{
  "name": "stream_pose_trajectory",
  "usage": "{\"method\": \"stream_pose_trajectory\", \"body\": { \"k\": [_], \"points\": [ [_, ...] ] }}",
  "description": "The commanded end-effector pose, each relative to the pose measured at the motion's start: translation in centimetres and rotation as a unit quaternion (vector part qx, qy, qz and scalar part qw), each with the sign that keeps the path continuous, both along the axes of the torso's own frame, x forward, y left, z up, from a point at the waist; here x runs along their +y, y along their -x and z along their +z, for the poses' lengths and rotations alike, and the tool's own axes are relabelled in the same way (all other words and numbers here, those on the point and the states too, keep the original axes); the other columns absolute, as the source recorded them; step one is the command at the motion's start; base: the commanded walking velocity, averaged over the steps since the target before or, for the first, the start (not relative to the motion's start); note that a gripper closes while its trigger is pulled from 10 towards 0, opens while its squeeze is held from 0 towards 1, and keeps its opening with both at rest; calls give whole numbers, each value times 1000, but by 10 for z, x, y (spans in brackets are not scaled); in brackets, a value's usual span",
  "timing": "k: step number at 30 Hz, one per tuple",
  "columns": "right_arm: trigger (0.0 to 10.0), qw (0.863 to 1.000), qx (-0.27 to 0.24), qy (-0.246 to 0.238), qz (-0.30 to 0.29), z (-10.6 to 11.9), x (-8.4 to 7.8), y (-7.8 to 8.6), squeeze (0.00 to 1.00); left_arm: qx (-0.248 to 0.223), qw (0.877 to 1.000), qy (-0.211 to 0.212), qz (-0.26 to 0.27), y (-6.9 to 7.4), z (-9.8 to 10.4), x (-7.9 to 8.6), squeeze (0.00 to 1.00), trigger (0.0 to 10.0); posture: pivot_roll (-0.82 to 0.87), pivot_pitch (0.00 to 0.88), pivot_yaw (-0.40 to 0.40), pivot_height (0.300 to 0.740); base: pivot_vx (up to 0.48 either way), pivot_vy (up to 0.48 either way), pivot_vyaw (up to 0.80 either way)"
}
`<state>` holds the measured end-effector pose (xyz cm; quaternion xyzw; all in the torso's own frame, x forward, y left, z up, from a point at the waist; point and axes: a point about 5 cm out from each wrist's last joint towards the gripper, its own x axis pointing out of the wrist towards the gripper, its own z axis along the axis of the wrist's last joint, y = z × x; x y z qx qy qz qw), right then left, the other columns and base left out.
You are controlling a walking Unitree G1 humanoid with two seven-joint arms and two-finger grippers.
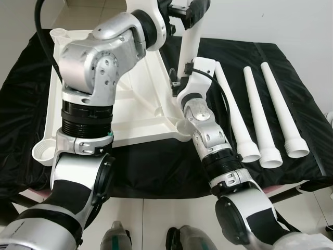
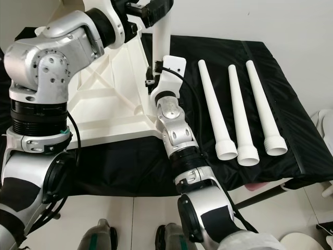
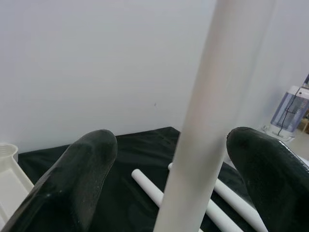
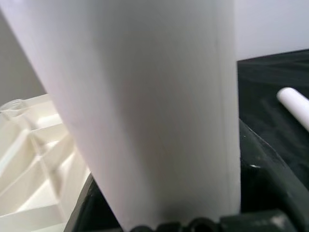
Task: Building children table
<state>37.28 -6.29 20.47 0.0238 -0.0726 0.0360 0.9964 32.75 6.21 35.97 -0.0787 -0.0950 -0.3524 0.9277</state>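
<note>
A white tabletop [image 1: 140, 99] lies upside down on a black cloth [image 1: 156, 169]. One white table leg [image 1: 190, 47] is held upright near its right edge. High on that leg, my left gripper [image 1: 188, 8] is open, a black finger [image 3: 91, 169] on each side with gaps to the leg [image 3: 207, 121]. My right gripper [image 1: 179, 86] is low on the same leg [image 4: 145, 111], which sits deep between its fingers [image 4: 263, 169], shut on it. Three loose legs [image 1: 260, 117] lie side by side to the right.
The cloth-covered work surface ends close in front of me, with pale floor and my feet [image 1: 151, 237] below. A white wall stands behind. A white-and-blue appliance [image 3: 289, 106] is off to the right, beyond the cloth's edge.
</note>
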Motion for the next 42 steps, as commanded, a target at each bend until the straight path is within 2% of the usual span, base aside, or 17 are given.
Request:
{"method": "stream_pose_trajectory", "body": {
  "k": [1, 7, 8, 10, 13, 17, 18, 19, 20, 22, 27, 30, 35, 37, 38, 40, 42],
  "points": [
    [10000, 1000, -2, -8, -20, 4, -14, -5, 0, -12, 999, 2, -30, 10, 2, 5, 0, 10000, -48, 29, -30, 740, 0, 0, 0],
    [10000, 1000, -2, -1, -31, 0, -27, -5, 0, -7, 1000, 4, -21, 16, -5, 15, 0, 10000, -51, 33, -29, 740, 0, 0, 0],
    [10000, 1000, -7, 7, -26, -2, -33, -4, 0, 0, 1000, -4, -14, 11, -14, 18, 0, 10000, -54, 32, -28, 740, 0, 0, 0],
    [10000, 1000, -7, 7, -26, -2, -33, -4, 0, 0, 1000, -4, -14, 11, -14, 18, 0, 10000, -54, 32, -28, 740, 0, 0, 0],
    [10000, 1000, -18, 6, -10, -4, -42, -1, 0, 23, 1000, 8, 3, 5, -28, 30, 0, 10000, -58, 35, -25, 740, 0, 0, 0],
    [10000, 1000, -24, 1, -5, -4, -45, 0, 0, 27, 999, 5, 18, 4, -35, 38, 0, 10000, -59, 35, -24, 740, 0, 0, 0],
    [10000, 999, -36, -7, 11, -3, -48, 3, 0, 40, 997, 19, 56, 3, -48, 55, 0, 10000, -63, 30, -23, 740, 0, 0, 0],
    [10000, 999, -36, -7, 11, -3, -48, 3, 0, 40, 997, 19, 56, 3, -48, 55, 0, 10000, -63, 30, -23, 740, 0, 0, 0],
    [10000, 999, -41, -7, 15, -3, -50, 4, 0, 53, 996, 24, 74, 2, -56, 61, 0, 10000, -64, 29, -23, 740, 0, 0, 0],
    [10000, 999, -41, -7, 15, -3, -50, 4, 0, 53, 996, 24, 74, 2, -56, 61, 0, 10000, -64, 29, -23, 740, 0, 0, 0],
    [10000, 998, -49, -8, 39, -4, -46, 7, 0, 142, 979, 49, 135, -4, -103, 74, 0, 10000, -67, 20, -25, 740, 0, 0, 0],
    [10000, 998, -51, -7, 39, -4, -46, 7, 0, 146, 978, 56, 141, -3, -107, 76, 0, 10000, -67, 17, -25, 740, 0, 0, 0],
    [10000, 998, -50, -7, 34, -2, -46, 7, 0, 151, 971, 82, 169, 4, -120, 83, 0, 10000, -70, 10, -26, 740, 0, 0, 0],
    [10000, 998, -50, -7, 37, -2, -46, 8, 0, 147, 972, 61, 175, 12, -134, 84, 0, 10000, -66, 9, -27, 740, 0, 0, 0],
    [10000, 998, -50, -7, 37, -2, -46, 8, 0, 147, 972, 61, 175, 12, -134, 84, 0, 10000, -66, 9, -27, 740, 0, 0, 0],
    [10000, 996, -62, -1, 72, -2, -43, 12, 0, 160, 973, 35, 160, 21, -151, 80, 0, 10000, -61, 8, -29, 740, 0, 0, 0],
    [10000, 994, -66, 1, 82, -2, -42, 13, 0, 162, 975, 21, 151, 25, -157, 77, 0, 10000, -57, 7, -32, 740, 0, 0, 0]
  ]
}}
